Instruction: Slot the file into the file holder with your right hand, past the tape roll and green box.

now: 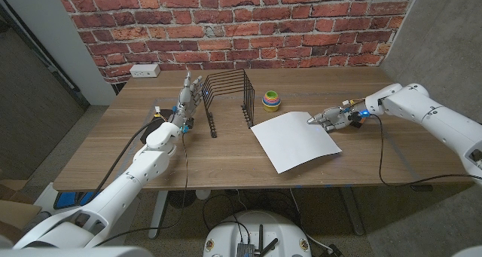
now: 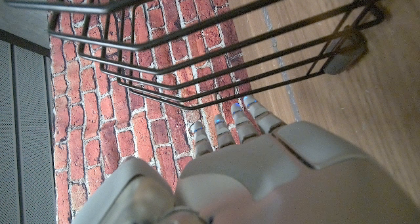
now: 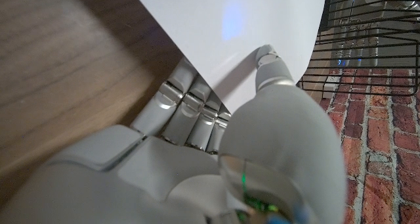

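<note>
The file (image 1: 295,141), a thin white sheet, lay on the counter (image 1: 226,163) at centre frame, right of the file holder (image 1: 228,97). The right robot hand (image 1: 328,119) pinched its upper right corner. Judged light, limp and slippery; grip near an edge, supporting it against sagging. The left robot hand (image 1: 188,93) stood with fingers spread beside the holder.

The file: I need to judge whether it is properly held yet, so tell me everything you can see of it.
The file is a plain white, thin sheet-like rectangle, lying on the wooden table just right of the black wire file holder, turned at an angle to the table's edge. The right hand pinches its right far corner: in the right wrist view the thumb lies on top and the fingers go under the lifted edge. Nothing else touches it.
</note>
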